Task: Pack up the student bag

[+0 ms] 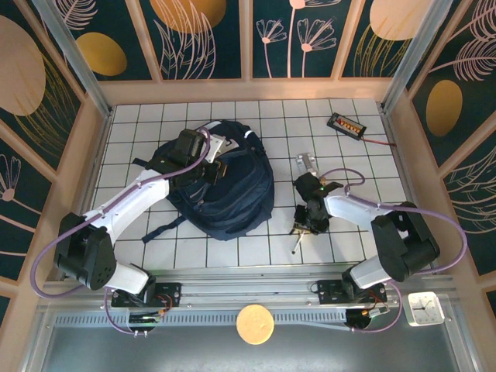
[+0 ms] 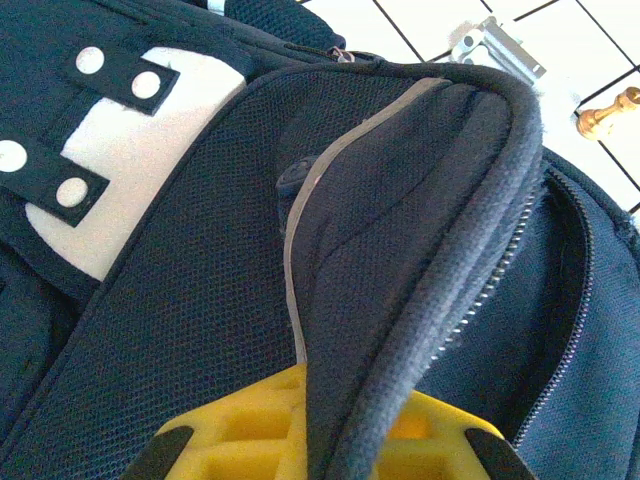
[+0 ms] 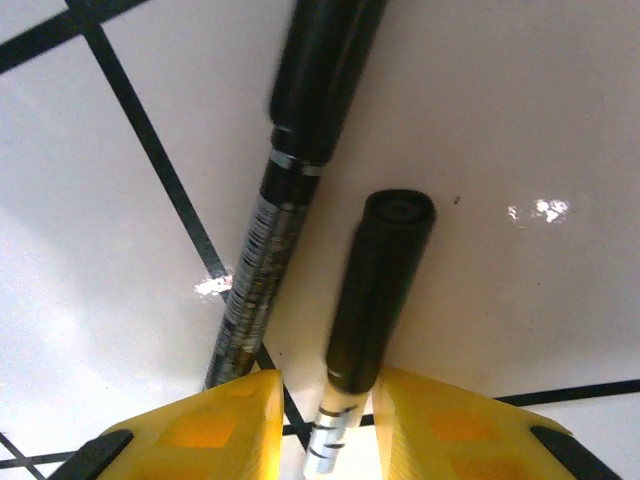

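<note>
Two pens sit out on the table (image 3: 520, 150): a black-capped marker (image 3: 375, 290) lies between the narrowed jaws of the right end effector (image 3: 332, 425), though I cannot tell whether it is pinched, and a second marker (image 3: 270, 260) lies just beside it. The left end effector (image 2: 335, 440) is clamped on the padded rim of the student bag (image 1: 225, 194), which lies left of centre. Packing looks barely begun, since both markers and a metal piece (image 1: 306, 164) are outside the bag.

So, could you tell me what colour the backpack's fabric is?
The backpack is navy blue, clearest from the top external view.
</note>
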You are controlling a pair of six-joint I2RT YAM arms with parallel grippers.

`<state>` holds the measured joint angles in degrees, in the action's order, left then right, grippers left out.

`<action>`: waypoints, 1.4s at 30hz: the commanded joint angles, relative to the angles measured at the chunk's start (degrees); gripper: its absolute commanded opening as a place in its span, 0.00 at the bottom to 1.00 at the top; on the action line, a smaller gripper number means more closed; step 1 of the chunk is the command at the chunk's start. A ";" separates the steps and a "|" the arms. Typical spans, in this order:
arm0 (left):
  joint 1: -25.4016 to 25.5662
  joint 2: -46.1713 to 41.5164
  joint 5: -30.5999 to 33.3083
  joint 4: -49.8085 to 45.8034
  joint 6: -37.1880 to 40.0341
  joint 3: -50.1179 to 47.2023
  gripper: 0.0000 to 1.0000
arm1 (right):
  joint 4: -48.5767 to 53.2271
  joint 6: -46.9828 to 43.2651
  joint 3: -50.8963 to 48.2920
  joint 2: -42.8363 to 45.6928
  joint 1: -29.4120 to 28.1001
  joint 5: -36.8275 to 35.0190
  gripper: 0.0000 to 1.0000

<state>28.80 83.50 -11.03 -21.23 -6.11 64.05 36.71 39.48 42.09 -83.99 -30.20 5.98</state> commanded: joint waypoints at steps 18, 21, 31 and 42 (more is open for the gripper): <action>-0.23 -1.76 0.35 1.99 0.00 1.05 0.00 | 8.23 -0.85 1.23 4.94 2.07 -4.61 0.09; -0.23 -1.56 -0.26 1.82 -0.07 1.74 0.00 | 11.62 -1.29 4.04 8.33 3.41 -4.66 0.09; -0.23 -0.80 -2.81 0.93 -2.08 5.26 0.00 | -1.70 4.90 26.03 9.62 3.44 11.56 0.09; -0.23 1.78 -5.99 5.15 -8.80 8.87 0.00 | -27.50 15.48 32.71 -7.96 -0.15 19.93 0.08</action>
<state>28.77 85.49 -13.32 -23.20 -11.14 68.84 16.86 51.20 72.58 -88.84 -29.30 22.24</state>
